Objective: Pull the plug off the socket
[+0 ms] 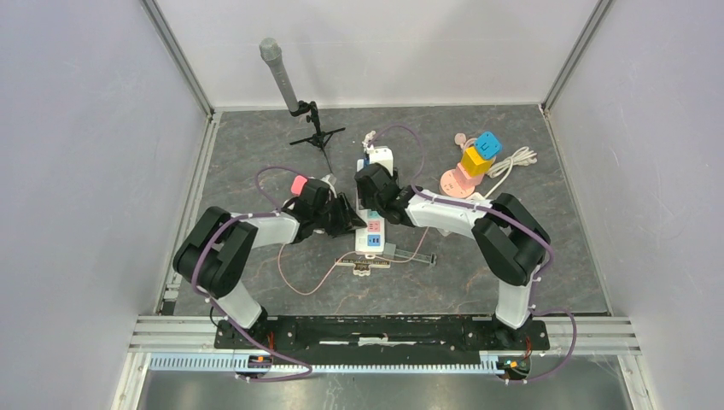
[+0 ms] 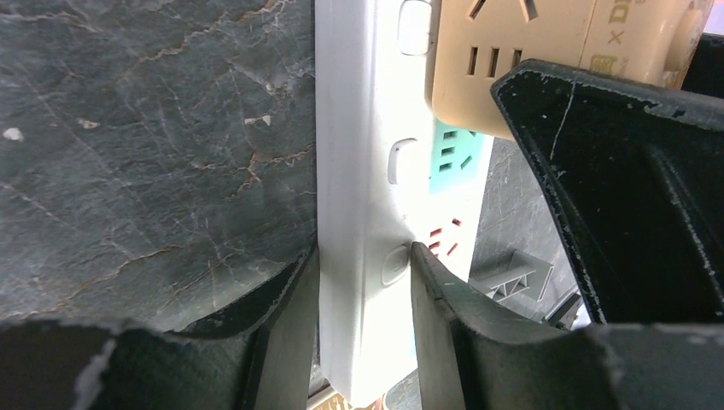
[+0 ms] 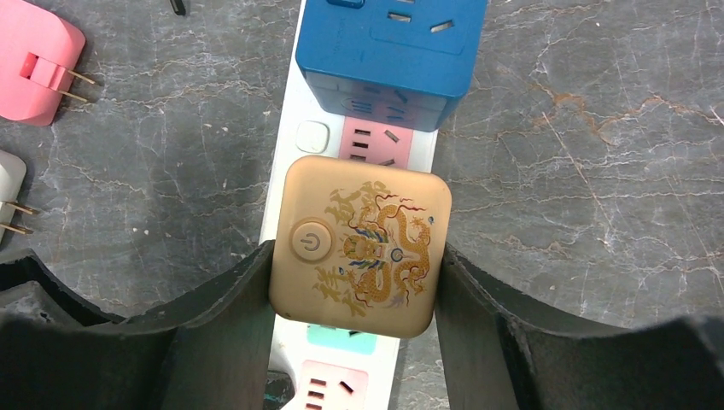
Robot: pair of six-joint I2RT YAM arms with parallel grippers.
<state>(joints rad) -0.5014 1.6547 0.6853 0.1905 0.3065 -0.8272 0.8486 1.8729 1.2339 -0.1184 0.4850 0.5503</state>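
Mid-worktop, a white power strip [image 1: 372, 237] runs from the near edge towards the far edge. The left fingers [image 2: 286, 299] are clenched on its near part, one on its top, the other against its left side. Just beyond, the gold plug [image 3: 359, 248] with a dragon print sits plugged into the strip, and the right fingers [image 3: 230, 312] grasp it, pressed against its two sides. A blue adapter [image 3: 388, 43] sits on the strip right behind it. A pink plug [image 3: 34, 64] lies loose left of the strip.
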